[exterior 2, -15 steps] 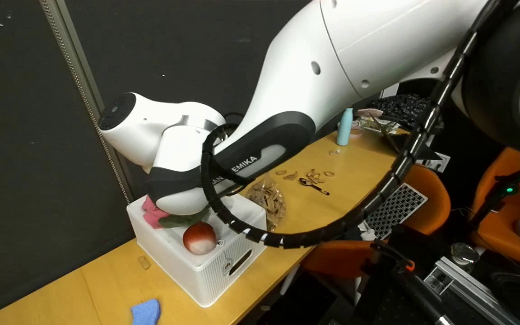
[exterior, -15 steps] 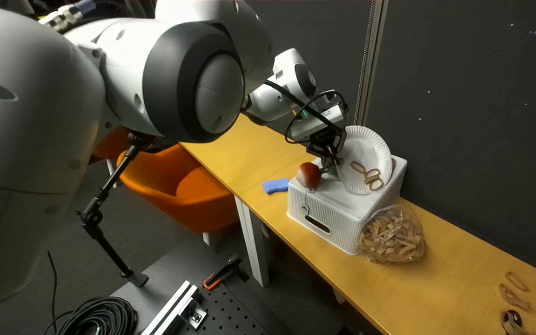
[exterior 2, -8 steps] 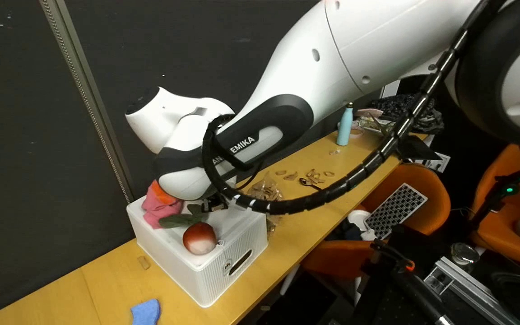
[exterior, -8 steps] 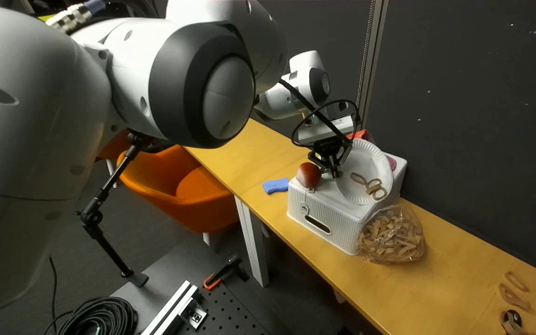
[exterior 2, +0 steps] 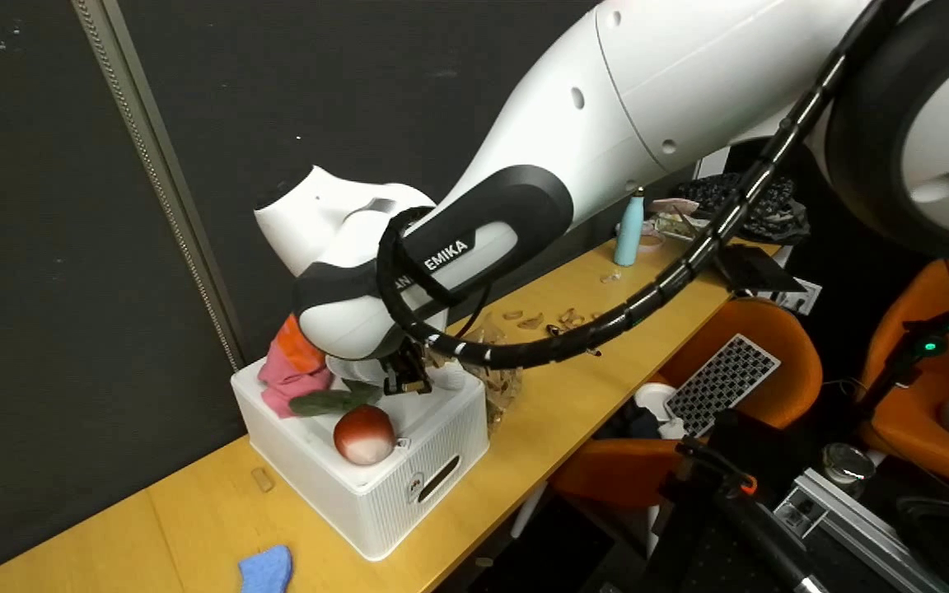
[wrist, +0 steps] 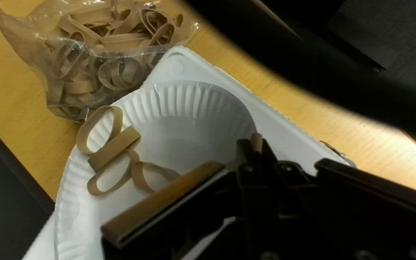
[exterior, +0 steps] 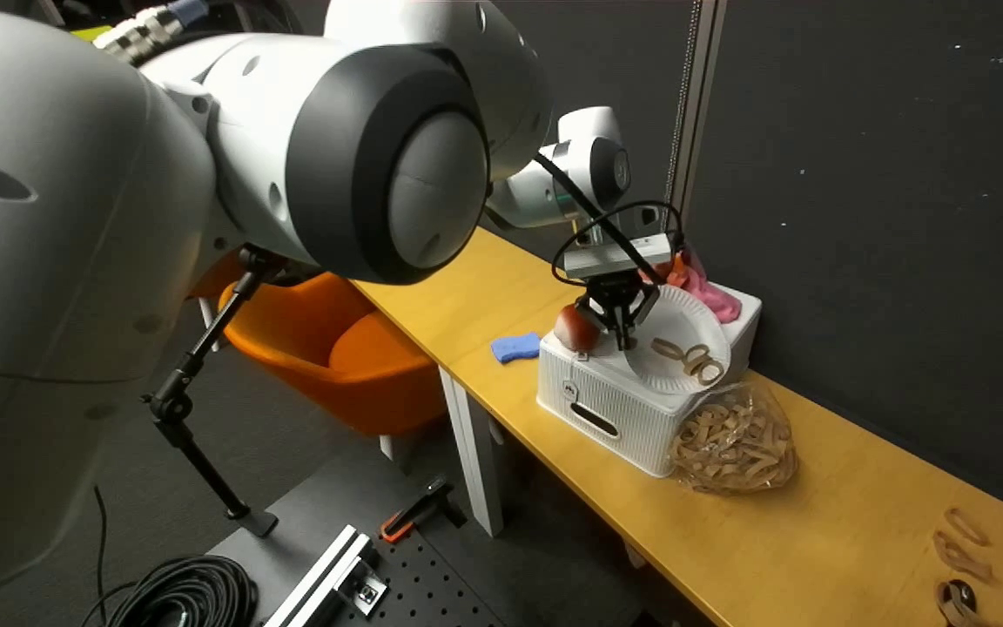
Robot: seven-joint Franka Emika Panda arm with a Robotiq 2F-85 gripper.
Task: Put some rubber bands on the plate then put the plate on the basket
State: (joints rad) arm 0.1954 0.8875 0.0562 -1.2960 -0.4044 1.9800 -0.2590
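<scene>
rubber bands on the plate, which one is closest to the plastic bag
The topmost loop on the plate in the wrist view; the other bands there lie lower, farther from the bag.

Uneven light, glints on plastic bag (wrist: 101, 54), partly shaded plate (wrist: 200, 141), blurred foreground cable (wrist: 302, 65)

One round white fluted paper plate (wrist: 179, 139); at least three overlapping tan rubber bands (wrist: 114, 148) on it; one white rectangular plastic basket (exterior 2: 310, 486); one clear plastic bag (wrist: 31, 52), bands inside uncountable; one light-blue bottle (exterior 2: 629, 231).
</scene>
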